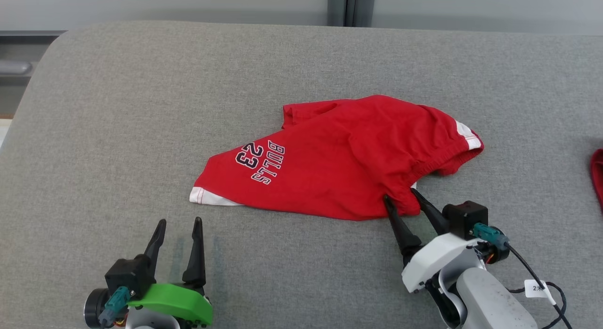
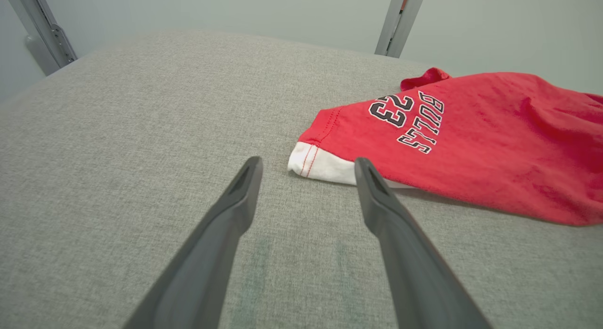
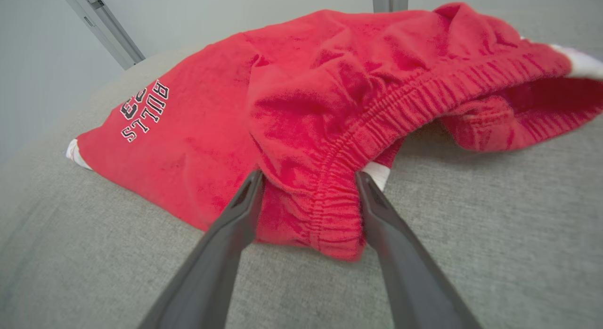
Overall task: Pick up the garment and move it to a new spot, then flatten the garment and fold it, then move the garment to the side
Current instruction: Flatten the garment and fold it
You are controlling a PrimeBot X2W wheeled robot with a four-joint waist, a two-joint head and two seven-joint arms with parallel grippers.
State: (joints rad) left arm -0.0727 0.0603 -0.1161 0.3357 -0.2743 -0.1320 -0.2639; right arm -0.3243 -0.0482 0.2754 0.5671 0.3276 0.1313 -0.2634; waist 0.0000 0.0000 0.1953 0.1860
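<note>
The garment [image 1: 339, 154] is a pair of red shorts printed "BULLS 23" with white trim, lying rumpled on the grey surface. My right gripper [image 1: 400, 193] stands open at the garment's near right corner, its two fingers on either side of a bunched fold of the elastic waistband [image 3: 330, 197]. The jaws are wide and not pressing the cloth. My left gripper [image 1: 180, 220] is open near the front left, a short way short of the garment's white-trimmed leg hem [image 2: 320, 166], with nothing between its fingers.
The grey padded table [image 1: 118, 131] stretches wide to the left and behind the garment. Another red cloth [image 1: 597, 178] peeks in at the right edge. A grey wall and a metal post [image 1: 346, 7] stand beyond the far edge.
</note>
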